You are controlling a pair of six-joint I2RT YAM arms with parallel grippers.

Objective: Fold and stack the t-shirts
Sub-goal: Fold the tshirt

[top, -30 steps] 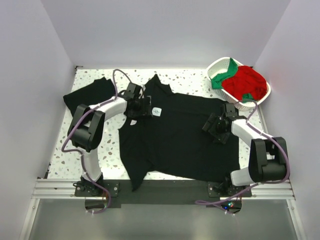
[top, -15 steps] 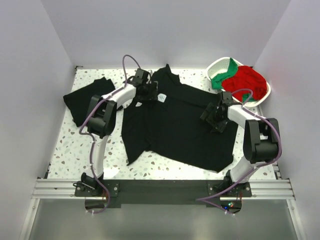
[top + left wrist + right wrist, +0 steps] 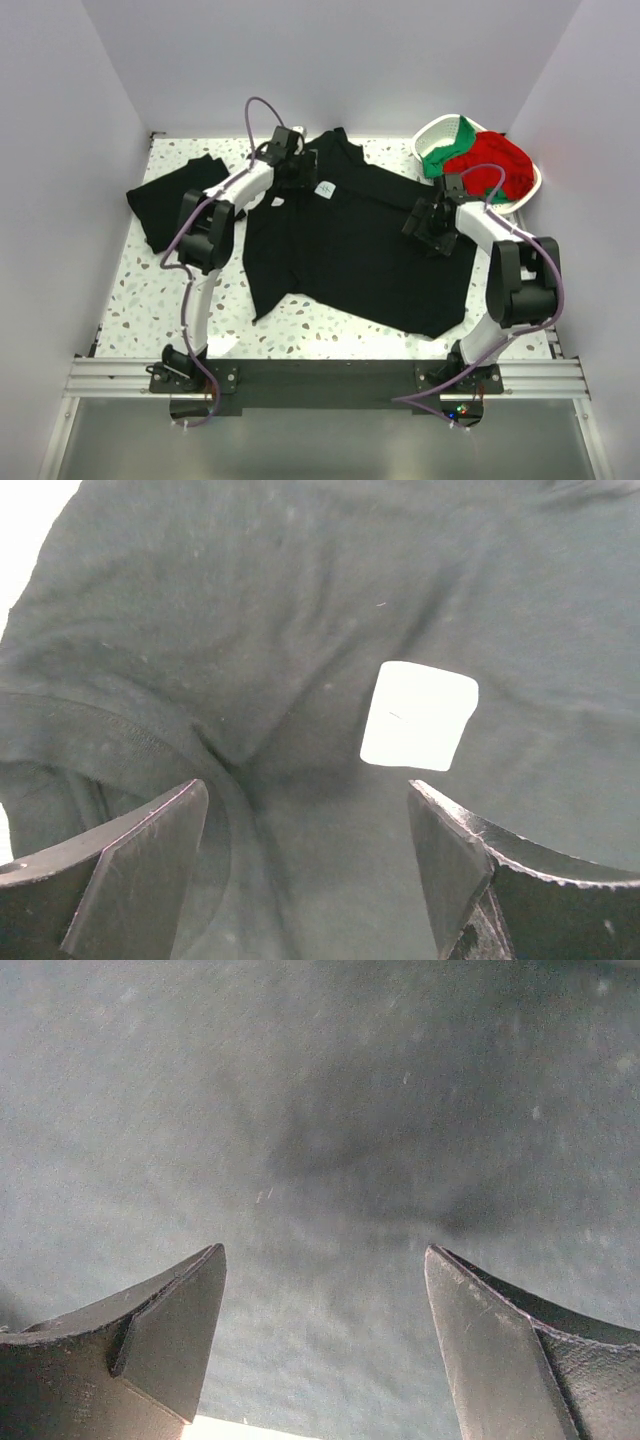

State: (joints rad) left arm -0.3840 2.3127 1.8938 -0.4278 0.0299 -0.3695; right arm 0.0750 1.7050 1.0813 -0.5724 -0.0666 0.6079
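At the left of the top view you have a folded black t-shirt (image 3: 168, 200) lying on the speckled surface (image 3: 140, 290). Your left pincer (image 3: 308, 815) stands with fingers wide apart above the collar of the spread black t-shirt (image 3: 360, 255), near its white label (image 3: 418, 715). Your right pincer (image 3: 322, 1270) is likewise parted, over that shirt's right side. At upper right, the white basket (image 3: 428, 134) holds a green t-shirt (image 3: 442, 155) and a red t-shirt (image 3: 490, 168).

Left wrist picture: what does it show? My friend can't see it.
A wrinkled black t-shirt fills the picture, with a small white neck label near the middle. The left hand hangs open over it, one dark finger at each bottom corner.
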